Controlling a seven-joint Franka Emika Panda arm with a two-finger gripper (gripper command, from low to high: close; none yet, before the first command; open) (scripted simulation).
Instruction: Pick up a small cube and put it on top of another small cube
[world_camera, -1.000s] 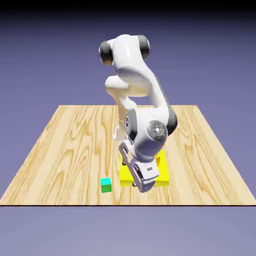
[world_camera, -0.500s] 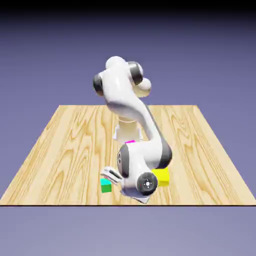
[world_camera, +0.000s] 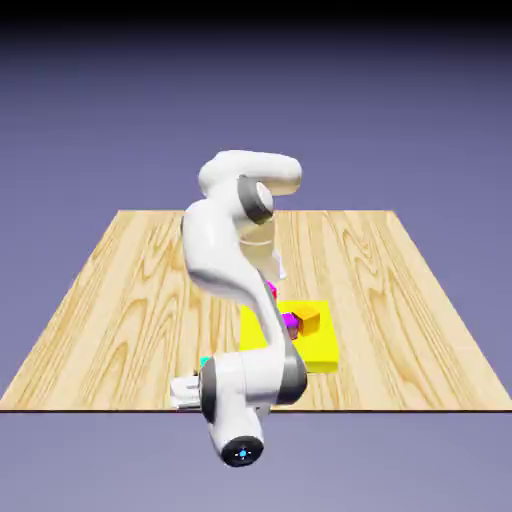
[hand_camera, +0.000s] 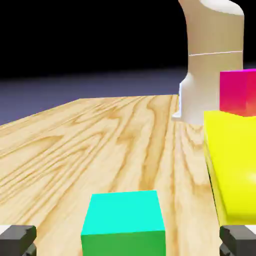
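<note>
Small plain teal-green cube (hand_camera: 123, 221) sits on the table (hand_camera: 90, 145) near its front edge, just beside the yellow block (hand_camera: 234, 165). Gripper (hand_camera: 128, 240) spread wide, cube between fingertips, untouched.

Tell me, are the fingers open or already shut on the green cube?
Open. In the hand view the fingers sit far apart at the bottom corners, with the green cube between them, untouched, resting flat on the table.
</note>
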